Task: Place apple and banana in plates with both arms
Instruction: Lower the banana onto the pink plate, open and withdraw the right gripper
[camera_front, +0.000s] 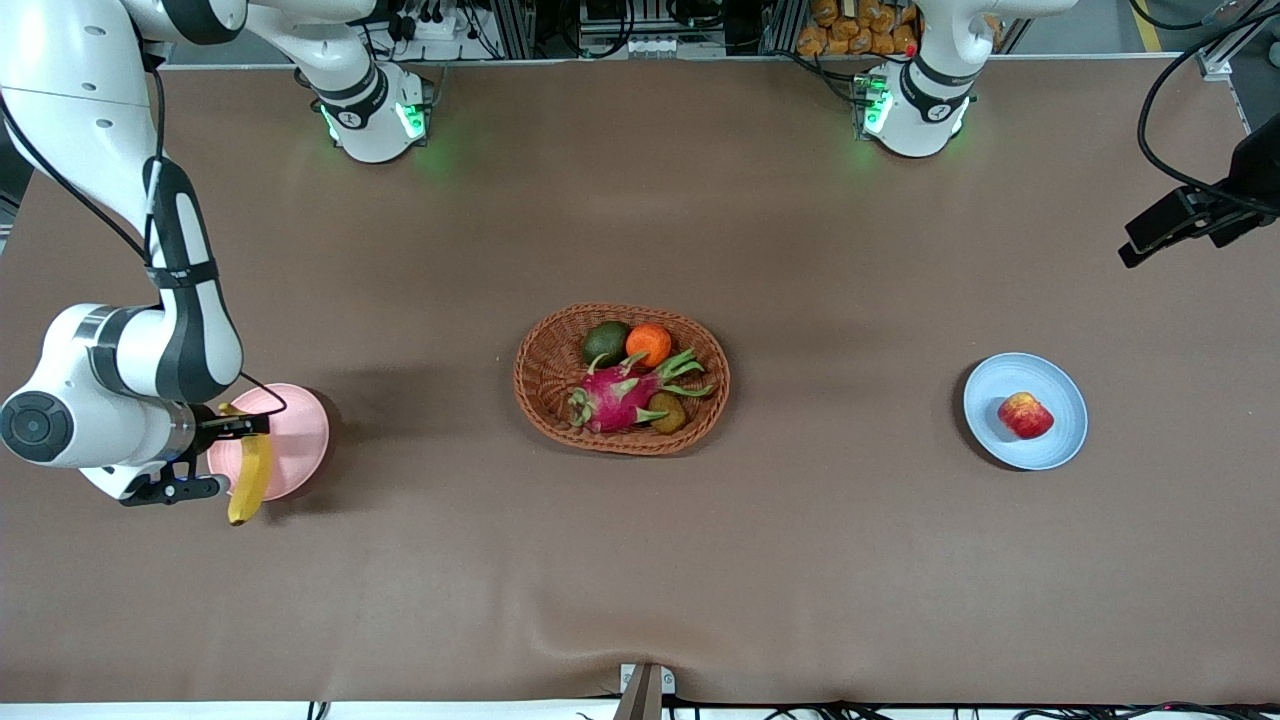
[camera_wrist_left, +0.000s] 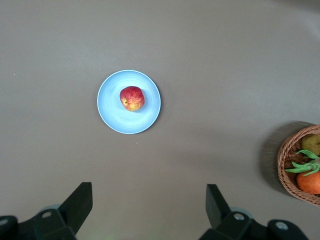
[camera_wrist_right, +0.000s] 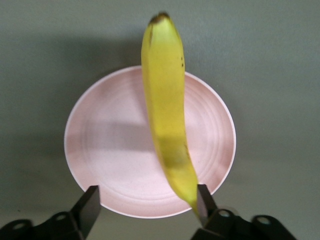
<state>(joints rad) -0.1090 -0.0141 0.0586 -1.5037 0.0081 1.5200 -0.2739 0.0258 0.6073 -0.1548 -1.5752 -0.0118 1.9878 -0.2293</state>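
banana: long, slightly curved yellow banana (camera_wrist_right: 169, 120) with a dark tip and small brown specks, lying across the pale pink round plastic plate (camera_wrist_right: 110, 150); one end reaches past the rim at twelve o'clock on the plate as the right wrist view shows it, the other end sits by one finger of the right gripper; in the front view the banana (camera_front: 250, 475) hangs off the plate edge (camera_front: 300, 440) nearest the camera.
apple: small round red apple (camera_front: 1025, 415) with yellowish patches, resting in the light blue round plastic plate (camera_front: 1060, 390), almost at the plate's middle.
right gripper: black two-finger right gripper (camera_front: 195, 458) over the pink plate; fingers spread apart, one finger (camera_wrist_right: 205, 200) touching or just beside the banana's end, the other clear of it.
left gripper: left gripper (camera_wrist_left: 147, 207) raised high over the table, jaws wide apart and holding nothing, the blue plate (camera_wrist_left: 112, 115) and apple (camera_wrist_left: 132, 98) well below it.
basket: oval brown wicker basket (camera_front: 545, 375) mid-table between the plates, holding a spiky magenta dragon fruit (camera_front: 615, 392), a plain orange fruit (camera_front: 650, 343), a dark green avocado (camera_front: 605, 342) and a brown kiwi (camera_front: 667, 412).
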